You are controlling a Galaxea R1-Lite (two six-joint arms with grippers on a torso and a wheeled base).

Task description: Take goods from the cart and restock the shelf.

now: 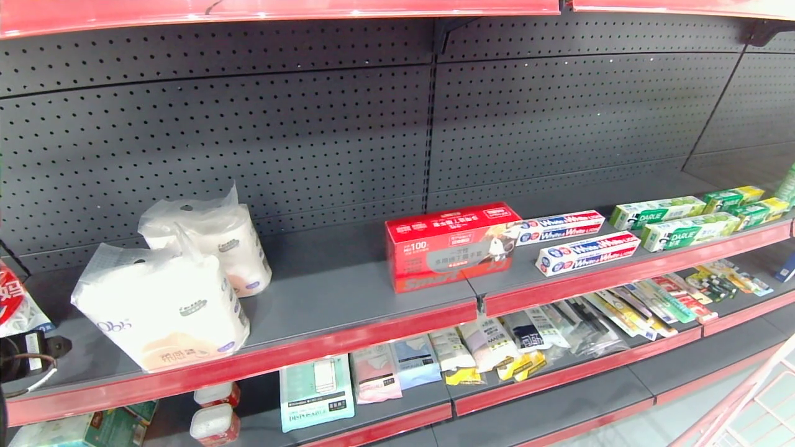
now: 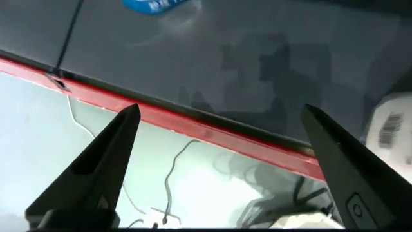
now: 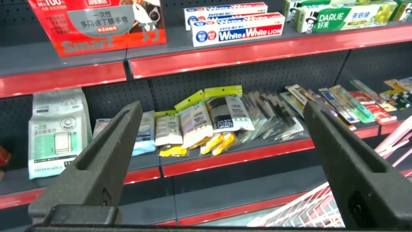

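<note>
Left tool (image 2: 220, 109) and right tool (image 3: 222, 106): fingers spread, nothing held. The shelf (image 1: 335, 279) carries tissue packs (image 1: 164, 310) near its left end and a red box (image 1: 450, 245) at mid-front, with bare board between. The cart (image 1: 751, 403) stands below the shelf's right end. Judged: restocking incomplete, next pick not yet begun.

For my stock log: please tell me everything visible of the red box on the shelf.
The red box is a long rectangular carton, seemingly cardboard, closed, with white print and a grey panel on its front. It lies on its long side on the grey shelf, across the seam between two boards. A white toothpaste box lies close at its right end; contact cannot be told.
</note>
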